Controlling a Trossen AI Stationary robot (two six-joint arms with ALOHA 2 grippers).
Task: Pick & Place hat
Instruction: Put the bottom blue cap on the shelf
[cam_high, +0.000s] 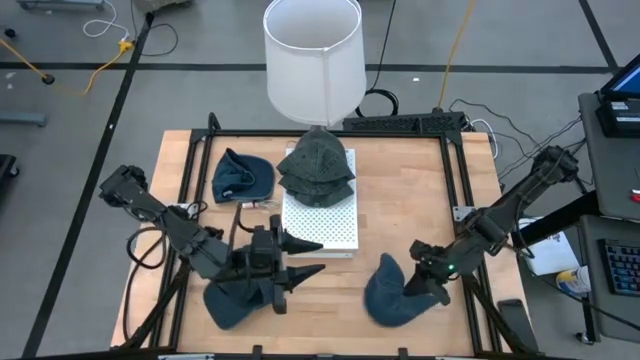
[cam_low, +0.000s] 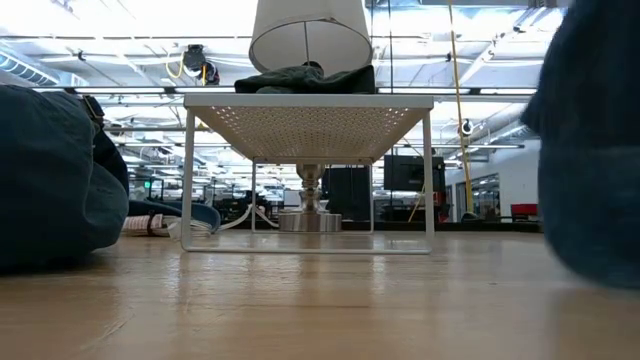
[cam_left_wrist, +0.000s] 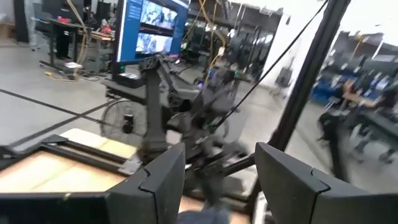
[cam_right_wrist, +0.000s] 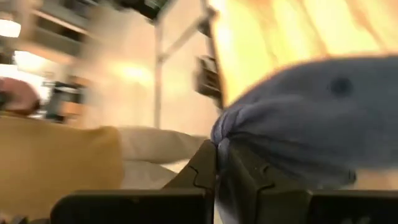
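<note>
Because the right end effector (cam_high: 432, 283) is pinching only a fold at the edge of the blue hat (cam_high: 385, 295), hanging in the air near the white wire shelf (cam_high: 320, 222) on the bench (cam_high: 400, 190), the fabric is risking slipping free during lifting. The right arm is reaching above the bench, fingers (cam_right_wrist: 208, 163) clamped on cloth; the left end effector (cam_high: 305, 257) is hovering beside the shelf, fingers apart, above another blue hat (cam_high: 240, 298).

No text, label, brand, number or sign can be read in any of the views. The monitor (cam_left_wrist: 149, 28) seen beyond the left gripper's fingers shows bright blue panels on its screen, but whatever is written there is too blurred to make out. The laptop screen (cam_high: 625, 80) at the table's far right, past the right arm, is also lit, and nothing on it is legible.
</note>
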